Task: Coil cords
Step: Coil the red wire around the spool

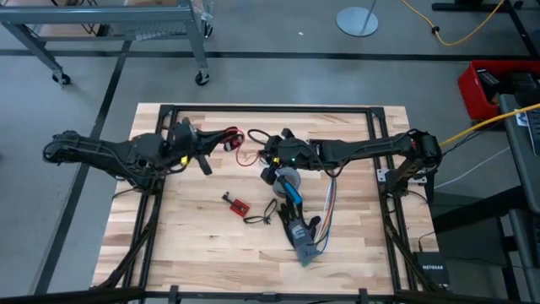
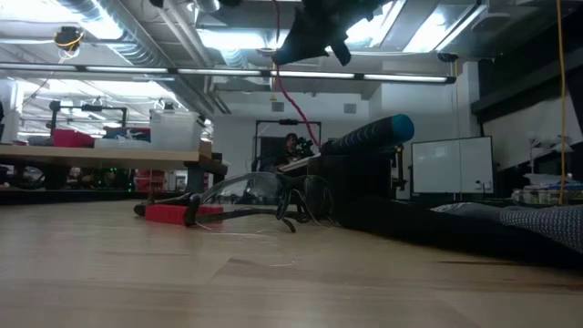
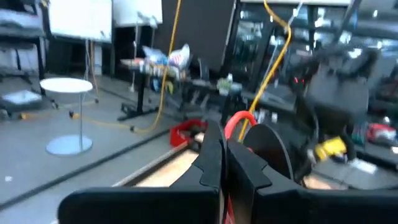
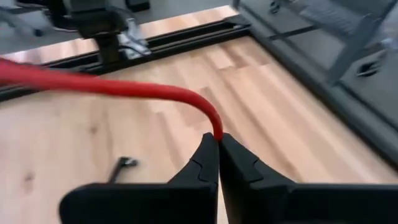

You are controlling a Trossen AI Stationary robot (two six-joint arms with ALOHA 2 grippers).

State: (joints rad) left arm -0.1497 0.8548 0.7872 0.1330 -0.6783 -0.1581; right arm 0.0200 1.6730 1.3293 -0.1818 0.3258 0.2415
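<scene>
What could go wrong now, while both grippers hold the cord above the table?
1. The right gripper is shut on only a thin red cord; it could slip out of the fingertips.
2. The left gripper is also shut on the cord, so if the arms pull apart, the cord may snap free.
3. The hanging cord could snag the tape roll or the small red board below.

Both arms reaching inward over the table; left gripper (image 1: 205, 162) and right gripper (image 1: 268, 157) jaws closed

Red cord (image 4: 112, 87) cut off at edge
</scene>
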